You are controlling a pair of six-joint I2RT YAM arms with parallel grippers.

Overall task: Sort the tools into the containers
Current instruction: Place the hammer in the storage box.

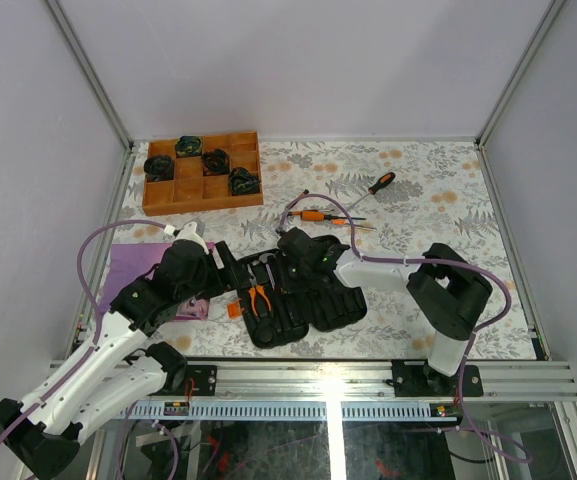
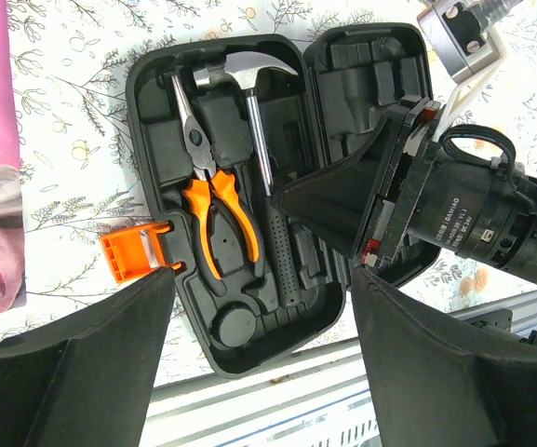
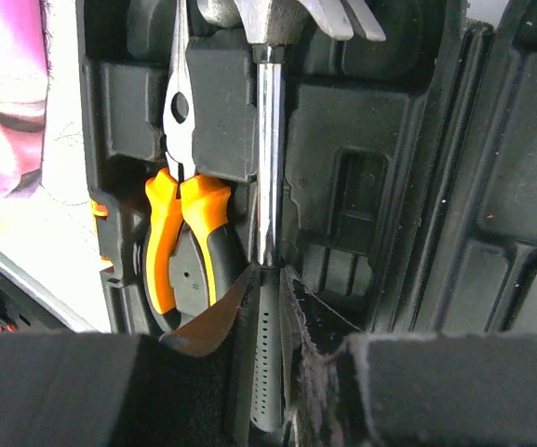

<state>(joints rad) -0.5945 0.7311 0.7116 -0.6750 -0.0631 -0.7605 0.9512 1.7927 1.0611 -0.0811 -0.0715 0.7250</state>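
Top view: the tool case (image 1: 338,310) is laid open on the desk (image 1: 438,200), near centre.
Left wrist view: the left end effector (image 2: 261,317) is held apart above it.
Right wrist view: the hammer (image 3: 266,140), slotted with its long axis near-far, appears clamped at the handle by the right end effector (image 3: 266,298).

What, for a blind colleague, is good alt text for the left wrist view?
Open black tool case holding orange-handled pliers and a hammer in moulded slots; the right gripper reaches in at the hammer's handle.
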